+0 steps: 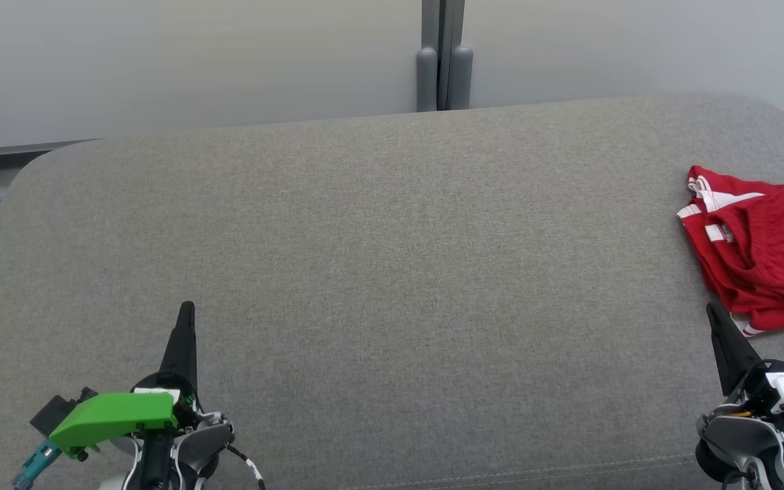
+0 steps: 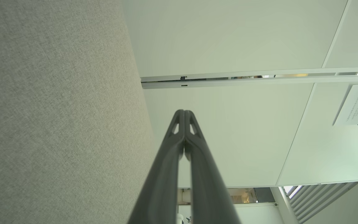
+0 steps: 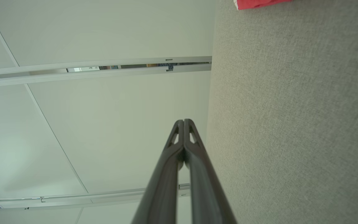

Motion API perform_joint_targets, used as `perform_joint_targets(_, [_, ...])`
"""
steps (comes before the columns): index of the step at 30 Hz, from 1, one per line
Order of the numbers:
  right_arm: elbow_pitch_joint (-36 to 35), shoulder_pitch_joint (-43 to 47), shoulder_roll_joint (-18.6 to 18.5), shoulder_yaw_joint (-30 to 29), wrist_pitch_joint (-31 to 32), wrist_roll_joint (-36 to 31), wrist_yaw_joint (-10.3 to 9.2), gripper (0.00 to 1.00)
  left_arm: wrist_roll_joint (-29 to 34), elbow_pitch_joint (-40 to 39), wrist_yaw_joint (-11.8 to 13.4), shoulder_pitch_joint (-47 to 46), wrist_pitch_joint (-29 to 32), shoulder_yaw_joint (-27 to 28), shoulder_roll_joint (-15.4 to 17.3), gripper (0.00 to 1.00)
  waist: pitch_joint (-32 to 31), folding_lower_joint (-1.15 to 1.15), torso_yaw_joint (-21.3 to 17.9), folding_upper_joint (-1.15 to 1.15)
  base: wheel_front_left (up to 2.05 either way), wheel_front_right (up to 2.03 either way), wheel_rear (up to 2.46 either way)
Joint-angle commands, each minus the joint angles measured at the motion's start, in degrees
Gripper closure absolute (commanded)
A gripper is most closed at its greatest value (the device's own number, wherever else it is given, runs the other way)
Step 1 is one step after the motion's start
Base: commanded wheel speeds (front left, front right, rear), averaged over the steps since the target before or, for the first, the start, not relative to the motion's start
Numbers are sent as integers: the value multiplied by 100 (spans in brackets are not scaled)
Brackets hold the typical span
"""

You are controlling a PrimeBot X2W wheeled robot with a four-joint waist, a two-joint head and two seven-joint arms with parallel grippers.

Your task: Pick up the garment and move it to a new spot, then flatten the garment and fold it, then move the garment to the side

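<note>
Red garment (image 1: 763,255) bunched at right edge of grey surface (image 1: 378,272). Left end effector (image 1: 186,307) and right end effector (image 1: 710,309) — both pinched together, empty; right one near garment.

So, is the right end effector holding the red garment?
No, the right end effector is shut and empty, its tip apart from the red garment.

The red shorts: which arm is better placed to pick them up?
Right. The red shorts lie just beyond the shut right gripper; the left gripper, also shut, sits far across the grey cushion.
</note>
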Motion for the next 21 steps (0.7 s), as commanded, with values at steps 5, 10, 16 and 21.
perform_joint_targets(5, [9,-46,-27,-14,28,32,2,100,-41,-1,-20,-81,23,25,0,100,0,0,0,0,0,0,0])
perform_joint_targets(10, [9,-46,-27,-14,28,30,2,100,-40,-1,-20,-81,24,25,-1,100,0,0,0,0,0,0,0])
perform_joint_targets(16, [9,-46,-27,-14,28,30,2,100,-40,-1,-20,-81,24,25,-1,100,0,0,0,0,0,0,0])
perform_joint_targets(21, [9,-46,-28,-14,28,29,2,100,-40,-2,-20,-81,24,25,-1,100,0,0,0,0,0,0,0])
